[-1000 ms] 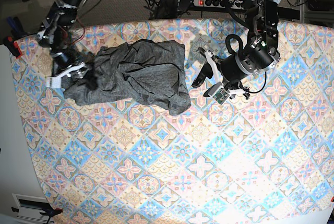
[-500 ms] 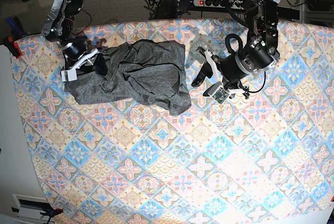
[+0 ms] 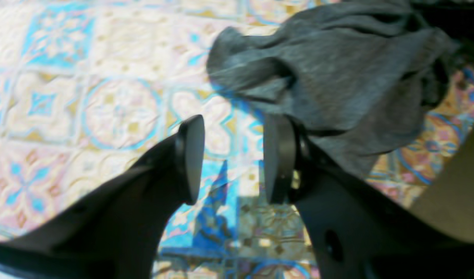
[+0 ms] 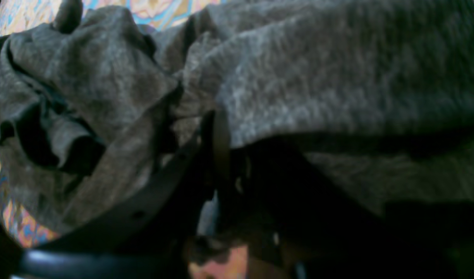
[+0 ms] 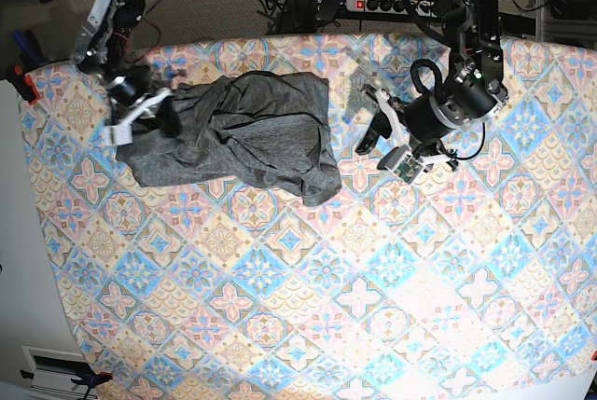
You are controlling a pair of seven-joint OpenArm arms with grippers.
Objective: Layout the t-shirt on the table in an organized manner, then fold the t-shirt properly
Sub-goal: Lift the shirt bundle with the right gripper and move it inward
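**Shirt still in a heap, one gripper pinching its left end**

Going left to right in the overhead view: the right gripper (image 5: 147, 109) sits at the far-left part of the table (image 5: 308, 325), right on the left end of the t-shirt (image 5: 238, 134). Its wrist view is mostly grey fabric bunched around the fingers (image 4: 217, 139), which look pressed together with cloth caught between them, so it's pinching the shirt there. A bit blurry and dark though, so how much fabric it has is hard to say.

The shirt itself is a crumpled dark grey lump in the far-left half of the table, lots of folds, its near-right corner drooping toward the middle. Not laid flat at all.

Just right of the shirt there's a strip of bare patterned cloth, then the left gripper (image 5: 381, 139). From its wrist view the fingers (image 3: 192, 155) are spread apart with nothing between them, just the tile pattern showing through the gap. It sits near the shirt's right edge without touching it.
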